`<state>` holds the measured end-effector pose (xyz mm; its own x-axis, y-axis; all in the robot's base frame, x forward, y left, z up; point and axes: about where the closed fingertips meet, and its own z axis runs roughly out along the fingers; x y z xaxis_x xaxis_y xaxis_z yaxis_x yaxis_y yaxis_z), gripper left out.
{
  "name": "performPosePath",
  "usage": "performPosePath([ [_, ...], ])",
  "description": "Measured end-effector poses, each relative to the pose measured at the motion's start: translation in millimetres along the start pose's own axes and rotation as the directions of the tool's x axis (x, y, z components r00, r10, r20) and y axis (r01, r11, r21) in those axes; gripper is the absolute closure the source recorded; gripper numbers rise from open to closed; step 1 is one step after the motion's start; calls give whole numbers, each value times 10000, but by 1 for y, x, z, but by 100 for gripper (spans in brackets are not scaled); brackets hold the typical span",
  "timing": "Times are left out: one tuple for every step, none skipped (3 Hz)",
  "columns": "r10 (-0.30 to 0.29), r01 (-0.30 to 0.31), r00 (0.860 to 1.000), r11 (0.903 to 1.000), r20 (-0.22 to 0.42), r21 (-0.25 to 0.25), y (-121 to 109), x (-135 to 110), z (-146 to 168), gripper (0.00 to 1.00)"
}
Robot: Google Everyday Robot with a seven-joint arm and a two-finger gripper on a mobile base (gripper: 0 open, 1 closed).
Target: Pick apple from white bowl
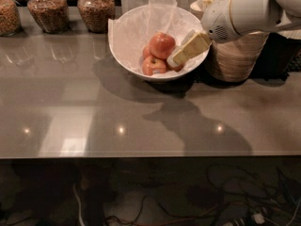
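Observation:
The large white bowl (126,55), lined with crinkled white tissue paper, stands at the back of the grey counter. Several red-orange apples lie in it; the top apple (162,45) sits highest, a second apple (153,66) lies in front of it. My gripper (181,55) reaches in from the right on a white arm. Its cream-coloured fingers (192,46) hang over the bowl's right side, just right of the top apple. They cover part of the apples behind them.
Three glass jars of brown grain (96,3) stand along the back left. Stacked tan disposable bowls (235,55) stand right of the white bowl, under the arm. The grey counter (94,112) ends at a front edge, with cables on the floor below.

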<state>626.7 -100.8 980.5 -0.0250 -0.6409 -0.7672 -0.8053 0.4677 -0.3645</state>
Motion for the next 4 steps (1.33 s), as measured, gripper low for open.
performPosePath([
  [-31,33,10000,9992,61,-396,-2,-4,25,0],
  [-61,59,10000,9978,-30,-664,-3,-3,44,2],
  [-55,37,9998,9961,-205,-877,-5,1,59,5],
  [-73,37,9994,9944,-335,-1059,-8,2,71,12],
])
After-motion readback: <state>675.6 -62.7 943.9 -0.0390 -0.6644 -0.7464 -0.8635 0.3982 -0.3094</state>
